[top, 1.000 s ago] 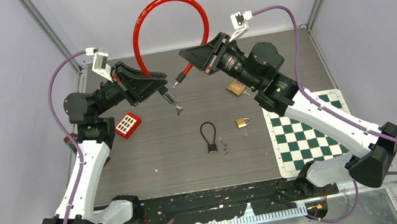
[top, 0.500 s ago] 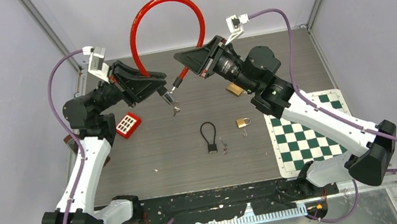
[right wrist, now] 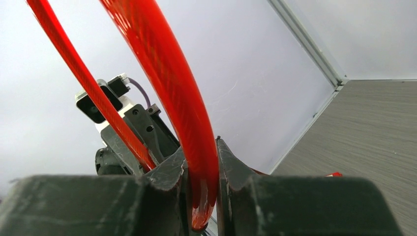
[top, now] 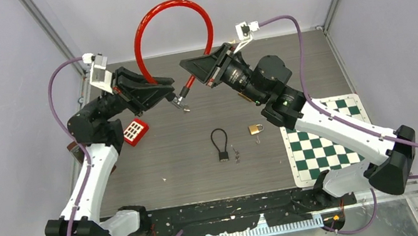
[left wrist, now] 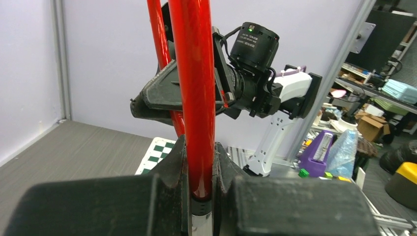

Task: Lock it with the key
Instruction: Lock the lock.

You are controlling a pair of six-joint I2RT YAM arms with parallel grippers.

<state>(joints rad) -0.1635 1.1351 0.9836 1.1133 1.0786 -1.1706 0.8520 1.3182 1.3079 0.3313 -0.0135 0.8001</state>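
- The left hand (left wrist: 199, 194) was closed on one end of the red cable lock (left wrist: 196, 98), which was pinched between both fingers and rose straight up out of them.
- The right hand (right wrist: 200, 196) was likewise clamped on the cable's other end, whose black-and-metal tip poked out just past the fingers.
- From above, the two hands were raised over the far part of the bench (top: 190, 178). They faced each other and were near but apart.
- The cable arched high between them in one loop.
- A small dark-and-metal piece (top: 180, 102) stuck out beyond the left hand's fingertips. It was too small to tell whether it was the lock body or keys.
- A red keypad box (top: 134, 130) lay below and just nearside of the left hand.
- A black cable padlock (top: 220, 145), loose keys (top: 236, 153) and a brass padlock (top: 255, 128) lay further toward the arm bases, between the arms and well below both hands.
- A checkered mat (top: 317, 139) lay under the right forearm.
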